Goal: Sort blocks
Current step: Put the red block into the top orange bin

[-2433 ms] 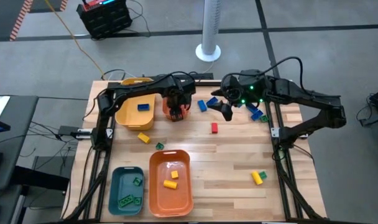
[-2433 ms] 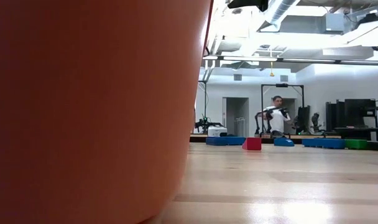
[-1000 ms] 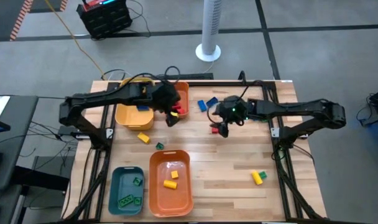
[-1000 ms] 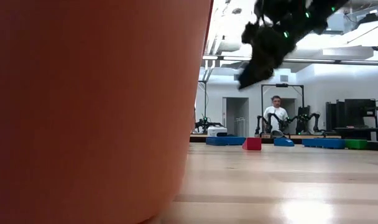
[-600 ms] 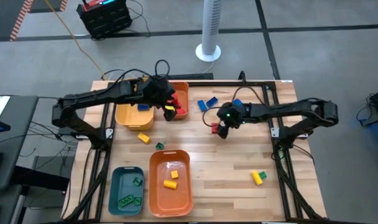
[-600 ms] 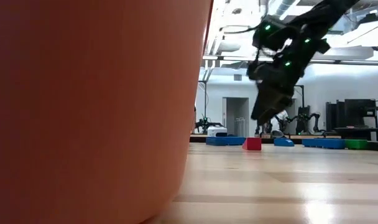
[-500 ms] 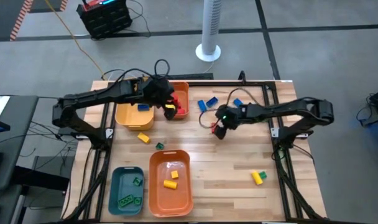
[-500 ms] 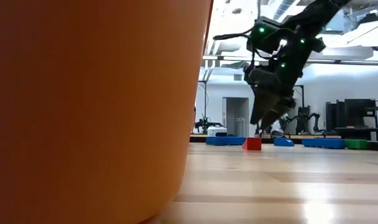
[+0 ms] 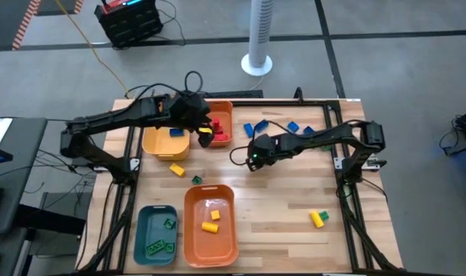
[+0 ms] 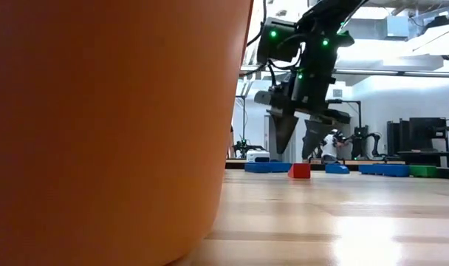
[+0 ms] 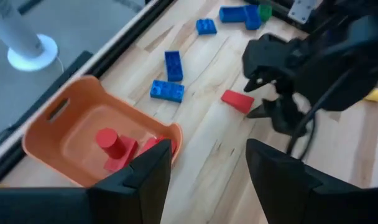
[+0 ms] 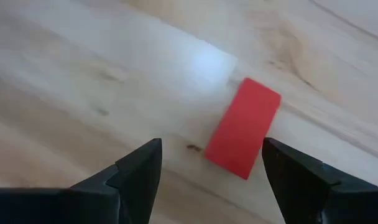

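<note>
A red block (image 12: 244,127) lies flat on the bare wood near the table's middle, also seen as the red block (image 10: 299,171) in the low view. My right gripper (image 12: 211,146) hangs open just above it, fingers pointing down, one finger on either side (image 10: 294,154), touching nothing. My left gripper (image 11: 207,149) is open and empty, hovering at the near rim of the small orange bin (image 9: 221,116); that bin holds red blocks (image 11: 117,146). Blue blocks (image 11: 167,91) lie on the table toward its far edge.
A yellow bin (image 9: 160,142) holds a blue block. At the near edge, a teal bin (image 9: 155,234) holds green blocks and a large orange bin (image 9: 210,226) holds yellow ones. Loose yellow (image 9: 176,169) and green (image 9: 196,180) blocks lie left of centre; a yellow-green pair (image 9: 318,218) sits near right.
My right gripper has turned about and come down over the red block. My left gripper has risen from the small orange bin. The blocks have not moved.
</note>
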